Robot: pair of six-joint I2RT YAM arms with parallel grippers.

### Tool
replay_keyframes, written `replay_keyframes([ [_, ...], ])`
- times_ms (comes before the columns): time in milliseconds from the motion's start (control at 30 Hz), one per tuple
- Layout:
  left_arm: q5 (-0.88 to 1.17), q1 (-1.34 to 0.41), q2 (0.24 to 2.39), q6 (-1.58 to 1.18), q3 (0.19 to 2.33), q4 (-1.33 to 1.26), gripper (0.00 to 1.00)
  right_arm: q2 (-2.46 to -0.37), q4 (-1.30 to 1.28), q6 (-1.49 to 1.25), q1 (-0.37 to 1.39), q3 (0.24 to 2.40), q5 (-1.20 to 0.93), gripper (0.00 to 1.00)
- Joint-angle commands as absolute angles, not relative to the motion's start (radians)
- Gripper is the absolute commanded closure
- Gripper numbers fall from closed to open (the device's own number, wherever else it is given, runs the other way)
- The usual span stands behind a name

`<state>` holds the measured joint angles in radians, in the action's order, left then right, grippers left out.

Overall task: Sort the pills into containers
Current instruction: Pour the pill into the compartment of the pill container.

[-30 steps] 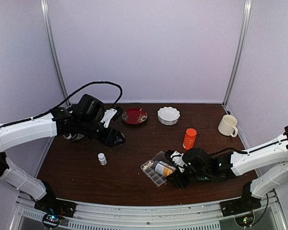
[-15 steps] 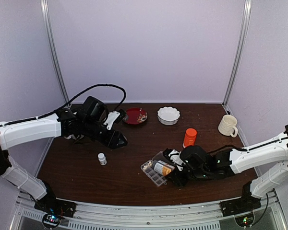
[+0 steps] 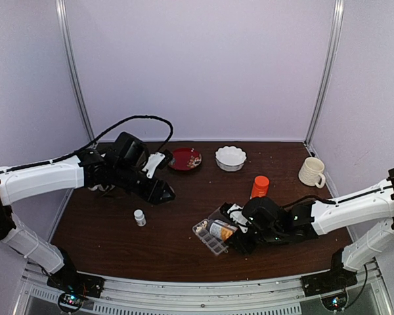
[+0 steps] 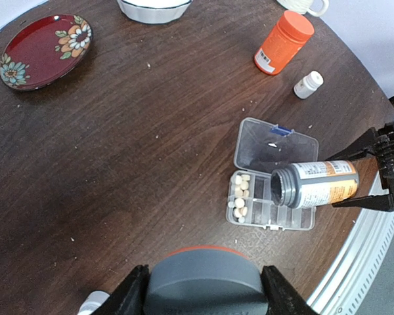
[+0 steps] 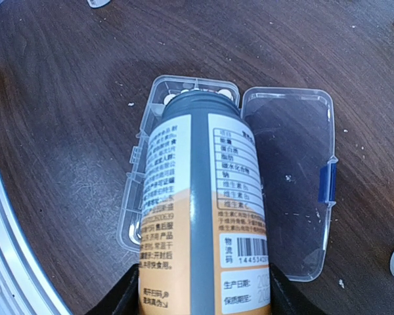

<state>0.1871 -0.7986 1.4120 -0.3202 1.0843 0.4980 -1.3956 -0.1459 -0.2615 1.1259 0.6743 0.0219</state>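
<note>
Clear rectangular pill box (image 4: 285,218), cylindrical bottle (image 4: 318,184)

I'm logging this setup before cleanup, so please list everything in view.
pill box: one, clear, lid open, near table edge
pills: several, cream, in cells at one end
grey bottle: one, orange-and-white label, sideways over the box
grey cap: one, above the table
orange bottle: one, behind the box
small white bottles: two, one at left, another by the orange bottle
mug: one, cream, far right
bowl: one, white, far centre
plate: one, red flowered, beside bowl
table: one, dark brown
left gripper: shut on grey cap
right gripper: shut on grey bottle
</note>
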Motion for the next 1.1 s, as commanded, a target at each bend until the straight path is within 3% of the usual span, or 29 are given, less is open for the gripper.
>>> replay_keyframes([
  [0, 0.200, -0.804, 1.419, -0.313, 1.081, 0.453, 1.00, -1.396, -0.169, -0.258, 1.122, 0.707, 0.058, 1.00],
  [1067, 0.219, -0.805, 1.437, -0.313, 1.095, 0.458, 1.00, -1.448, -0.333, -0.178, 1.122, 0.824, 0.110, 1.00],
])
